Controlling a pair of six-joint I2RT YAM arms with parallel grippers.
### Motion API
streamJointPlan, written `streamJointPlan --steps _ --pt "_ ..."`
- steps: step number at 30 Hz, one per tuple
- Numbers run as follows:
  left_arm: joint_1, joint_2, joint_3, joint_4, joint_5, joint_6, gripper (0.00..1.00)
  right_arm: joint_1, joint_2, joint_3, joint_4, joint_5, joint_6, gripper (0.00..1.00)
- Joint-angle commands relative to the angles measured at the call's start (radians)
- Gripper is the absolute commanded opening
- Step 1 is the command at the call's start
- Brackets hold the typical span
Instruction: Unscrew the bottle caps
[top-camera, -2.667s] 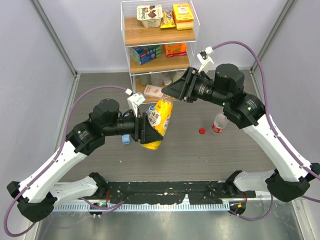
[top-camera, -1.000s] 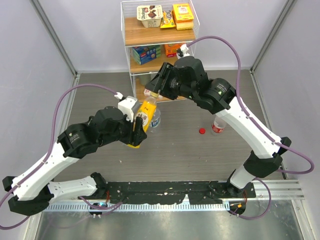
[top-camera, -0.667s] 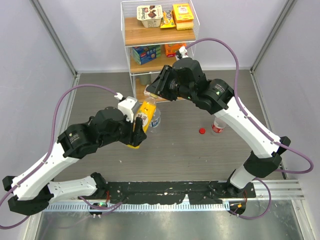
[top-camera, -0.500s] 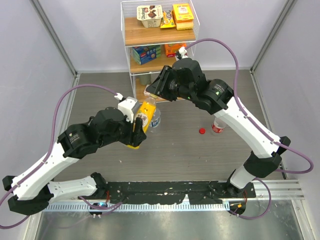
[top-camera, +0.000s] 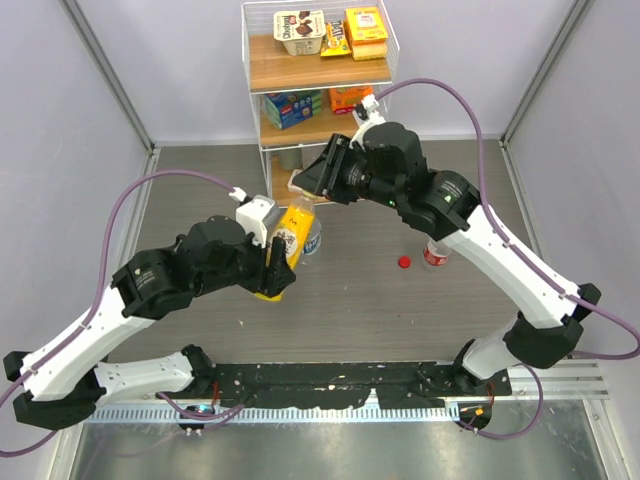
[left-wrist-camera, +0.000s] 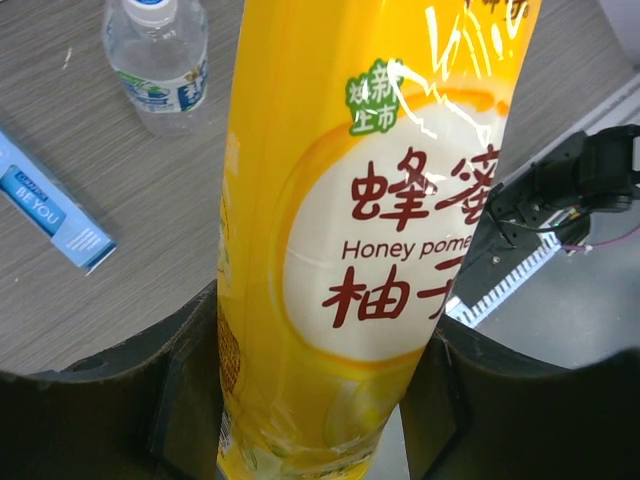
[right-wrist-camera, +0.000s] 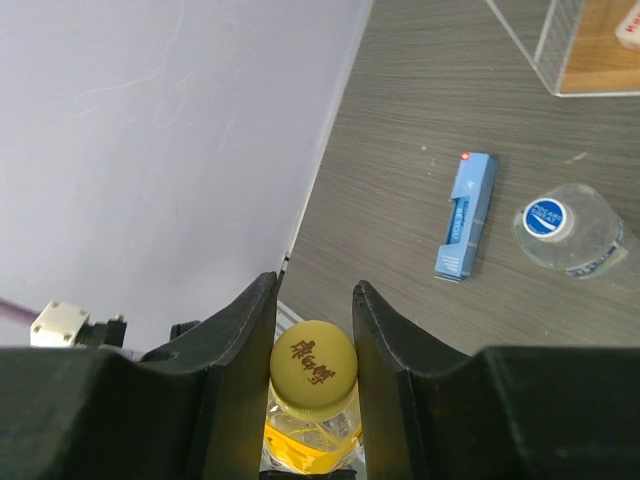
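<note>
My left gripper (top-camera: 272, 268) is shut on the body of the yellow-orange juice bottle (top-camera: 287, 235) and holds it tilted above the table; the bottle fills the left wrist view (left-wrist-camera: 340, 230). My right gripper (top-camera: 310, 195) is shut on its yellow cap (right-wrist-camera: 313, 368), one finger touching each side. The short clear water bottle with a blue label (top-camera: 313, 240) stands capped just right of the juice bottle; it also shows in both wrist views (left-wrist-camera: 158, 62) (right-wrist-camera: 568, 232). The clear bottle with a red label (top-camera: 436, 250) stands at the right, with a red cap (top-camera: 404, 262) lying on the table beside it.
A wire shelf rack (top-camera: 320, 90) with snack boxes stands at the back centre, close behind my right gripper. A small blue box (right-wrist-camera: 465, 215) lies flat on the table left of the water bottle and also shows in the left wrist view (left-wrist-camera: 50, 205). Grey walls enclose the table.
My left arm has carried the juice bottle left and a little lower. My right gripper has come over from the right and closed on its cap, and in the last second the right arm has shifted slightly.
</note>
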Motion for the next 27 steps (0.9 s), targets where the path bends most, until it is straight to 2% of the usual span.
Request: streamJointPlan --steps 1,7,14,20,27 --pt "0.000 -0.036 0.020 0.078 0.047 -0.042 0.00 0.005 -0.117 -0.056 0.170 -0.154 -0.117 0.02" --pt "-0.002 -0.042 0.013 0.121 0.151 -0.097 0.00 -0.011 -0.186 -0.108 0.270 -0.276 -0.189 0.02" --pt "-0.002 -0.094 -0.062 0.314 0.312 -0.175 0.00 -0.017 -0.272 -0.211 0.452 -0.463 -0.219 0.01" --pt "-0.002 -0.129 -0.104 0.415 0.440 -0.210 0.00 -0.037 -0.301 -0.241 0.494 -0.609 -0.217 0.01" --pt "-0.002 -0.149 -0.119 0.434 0.475 -0.229 0.00 -0.045 -0.287 -0.238 0.557 -0.718 -0.199 0.01"
